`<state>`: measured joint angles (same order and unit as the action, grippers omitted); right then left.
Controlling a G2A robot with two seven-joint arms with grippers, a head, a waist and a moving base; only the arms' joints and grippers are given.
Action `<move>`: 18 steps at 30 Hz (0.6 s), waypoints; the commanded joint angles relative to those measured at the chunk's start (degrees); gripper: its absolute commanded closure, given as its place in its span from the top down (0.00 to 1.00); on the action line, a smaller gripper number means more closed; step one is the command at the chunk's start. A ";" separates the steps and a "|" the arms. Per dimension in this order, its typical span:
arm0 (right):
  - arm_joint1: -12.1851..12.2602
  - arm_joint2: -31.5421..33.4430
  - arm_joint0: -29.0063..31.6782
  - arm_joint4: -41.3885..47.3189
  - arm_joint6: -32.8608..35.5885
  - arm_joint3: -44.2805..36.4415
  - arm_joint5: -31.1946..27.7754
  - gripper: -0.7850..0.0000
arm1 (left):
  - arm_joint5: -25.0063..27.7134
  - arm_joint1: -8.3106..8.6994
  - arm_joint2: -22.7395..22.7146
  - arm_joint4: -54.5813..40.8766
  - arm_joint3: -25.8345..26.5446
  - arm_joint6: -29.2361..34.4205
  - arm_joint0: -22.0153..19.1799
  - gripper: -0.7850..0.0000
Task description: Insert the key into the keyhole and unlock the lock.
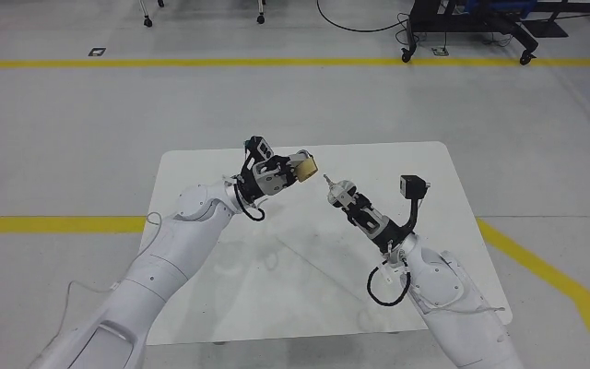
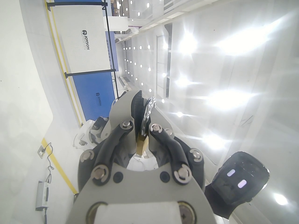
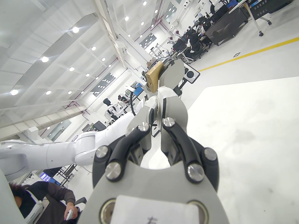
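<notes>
My left hand (image 1: 293, 170) is closed on the lock (image 1: 306, 167), a brass block that sticks out past my fingertips. I hold it in the air above the far part of the white table (image 1: 387, 277). From my left wrist the grip is close up. The hand (image 2: 145, 111) is pinched narrow, and a sliver of the brass lock (image 2: 142, 144) sits in the slot between my two fingers (image 2: 122, 113). A bright perforated metal piece lies just beyond it, near the tips (what that piece is, I cannot tell).

My right hand (image 1: 336, 191) is raised over the middle of the table, its fingers drawn together on the key (image 1: 326, 178). The key's thin metal end pokes out of the tips toward the lock. Key and lock are near one another but apart, with a plain gap between them, so the key is not in the keyhole.

From my right wrist, the right hand (image 3: 160, 99) is narrow, with its fingers (image 3: 174, 108) almost meeting at the tips. Beyond them the lock (image 3: 153, 76) hangs tilted, one flat brass face turned my way, clamped from behind by the left hand (image 3: 168, 76). A small dark spot low on that face looks like the keyhole (image 3: 151, 84). The table (image 3: 245, 122) spreads out below and to one side.
</notes>
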<state>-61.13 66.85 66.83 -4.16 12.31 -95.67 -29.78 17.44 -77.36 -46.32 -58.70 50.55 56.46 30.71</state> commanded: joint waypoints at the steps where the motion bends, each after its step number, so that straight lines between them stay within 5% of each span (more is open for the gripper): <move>1: 0.00 0.00 0.00 0.00 0.00 0.00 0.00 0.00 | 0.00 0.00 0.00 0.00 0.00 0.00 0.00 0.00; 18: -0.75 -0.59 3.76 3.01 -0.29 -3.35 4.55 0.00 | 1.20 0.46 -2.71 14.64 7.58 -13.24 3.44 0.00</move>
<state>-61.79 66.31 70.46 -1.29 12.33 -98.88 -25.65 19.06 -76.92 -48.90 -45.07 57.69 43.67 34.00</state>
